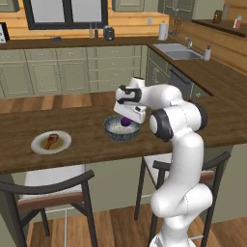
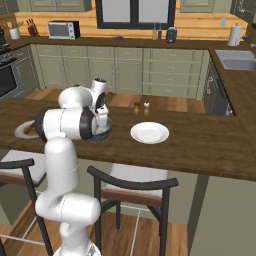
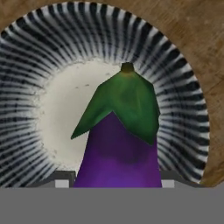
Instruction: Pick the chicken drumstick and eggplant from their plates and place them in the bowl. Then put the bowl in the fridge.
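The eggplant (image 3: 118, 148) is being held tight between the gripper's (image 3: 117, 183) fingers, right over the bowl (image 1: 112, 131). It is not being let go yet. The chicken drumstick (image 1: 51, 141) is lying on its plate (image 1: 39, 147), waiting. The fridge step is waiting too.

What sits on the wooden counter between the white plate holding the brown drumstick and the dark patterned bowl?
Nothing: in the left base view, bare wooden counter separates the drumstick's white plate from the dark patterned bowl.
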